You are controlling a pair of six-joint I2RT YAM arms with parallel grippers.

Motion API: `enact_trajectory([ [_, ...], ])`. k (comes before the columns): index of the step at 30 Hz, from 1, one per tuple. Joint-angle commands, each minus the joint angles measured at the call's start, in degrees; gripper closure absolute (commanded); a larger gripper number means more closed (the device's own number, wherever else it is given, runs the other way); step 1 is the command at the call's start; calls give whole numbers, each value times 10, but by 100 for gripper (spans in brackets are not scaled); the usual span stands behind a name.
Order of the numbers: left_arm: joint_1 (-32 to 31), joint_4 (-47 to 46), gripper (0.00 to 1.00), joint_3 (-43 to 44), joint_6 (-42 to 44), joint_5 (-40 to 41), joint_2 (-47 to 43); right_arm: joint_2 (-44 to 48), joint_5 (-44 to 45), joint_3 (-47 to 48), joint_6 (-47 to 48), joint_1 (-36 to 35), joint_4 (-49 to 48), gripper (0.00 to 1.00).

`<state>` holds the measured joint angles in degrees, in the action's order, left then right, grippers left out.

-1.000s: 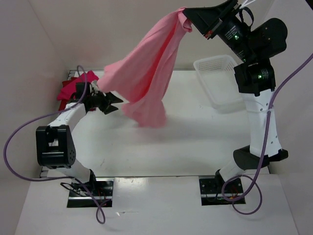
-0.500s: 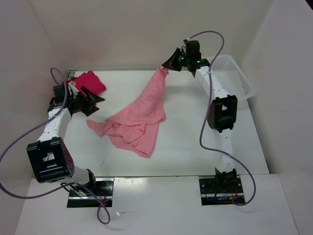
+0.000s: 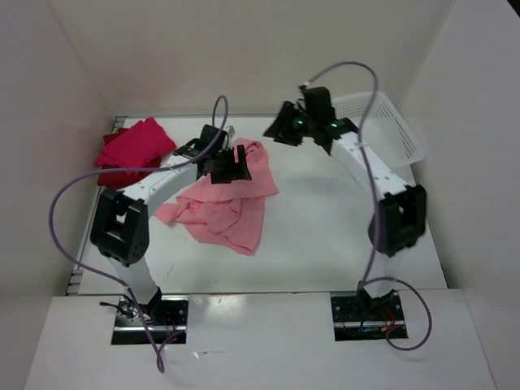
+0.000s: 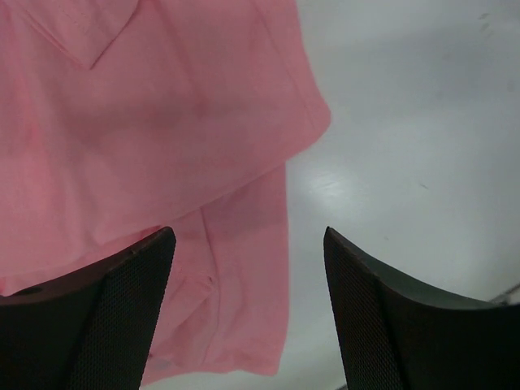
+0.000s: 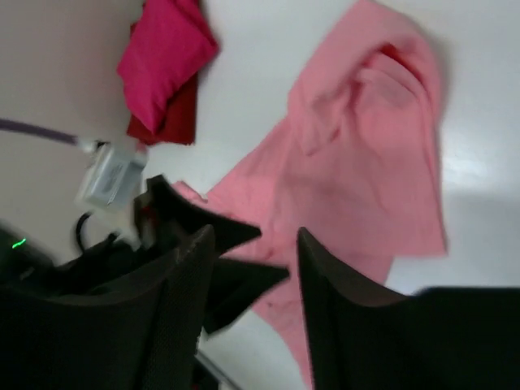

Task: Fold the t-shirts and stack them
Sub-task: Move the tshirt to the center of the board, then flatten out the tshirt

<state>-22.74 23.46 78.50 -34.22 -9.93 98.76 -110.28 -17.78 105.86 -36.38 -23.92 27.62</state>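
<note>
1. From above, the pale pink shirt (image 3: 223,207) lies crumpled on the white table (image 3: 325,236), left of the middle, with its upper part bunched toward the back.
2. The left gripper (image 3: 241,160) hangs over that bunched upper part. I cannot tell from this height whether it touches the cloth.
3. The right gripper (image 3: 280,130) is off to the right of the shirt near the back edge, apart from the cloth and holding nothing.
4. In the far left corner the magenta shirt (image 3: 140,140) sits folded on top of the dark red shirt (image 3: 114,175). A white basket (image 3: 398,134) stands tilted at the far right.
5. The left wrist camera shows its two dark fingers (image 4: 114,309) spread wide with nothing between them. The pale pink cloth fills the left and upper part under them, and bare table is on the right.
6. The right wrist camera shows its own fingers (image 5: 175,317) well apart and empty. Past them the pale pink shirt spreads across the table, and the left arm's dark jaws stand at the shirt's near edge.
7. In that same view the magenta shirt is up in the corner, lying on the dark red one.
</note>
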Motion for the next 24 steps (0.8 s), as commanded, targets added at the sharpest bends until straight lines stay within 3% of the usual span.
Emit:
enact_trajectory([
  [1,-12,10,19,45,31,76,56,168,40,-185,-47,90,-112,53],
  [5,-55,38,18,144,70,107,163,245,32,-311,-47,100,-86,92],
  [8,-89,69,16,210,98,160,233,304,12,-440,-79,53,-116,94],
  [10,-103,97,16,271,121,199,267,321,12,-522,-107,5,-140,88],
  [12,-115,102,16,298,134,207,306,342,6,-584,-130,-24,-169,69],
  [14,-115,102,25,313,134,193,322,348,11,-620,-135,-65,-175,53],
  [16,-121,102,32,319,134,187,337,337,11,-637,-150,-94,-193,48],
  [17,-121,102,43,319,134,187,337,318,11,-649,-150,-101,-201,47],
  [20,-121,107,56,329,140,200,360,276,11,-654,-168,-132,-241,44],
  [22,-108,113,77,329,130,200,365,250,11,-639,-174,-154,-262,41],
  [24,-108,96,85,312,123,200,328,208,11,-624,-174,-165,-268,40],
])
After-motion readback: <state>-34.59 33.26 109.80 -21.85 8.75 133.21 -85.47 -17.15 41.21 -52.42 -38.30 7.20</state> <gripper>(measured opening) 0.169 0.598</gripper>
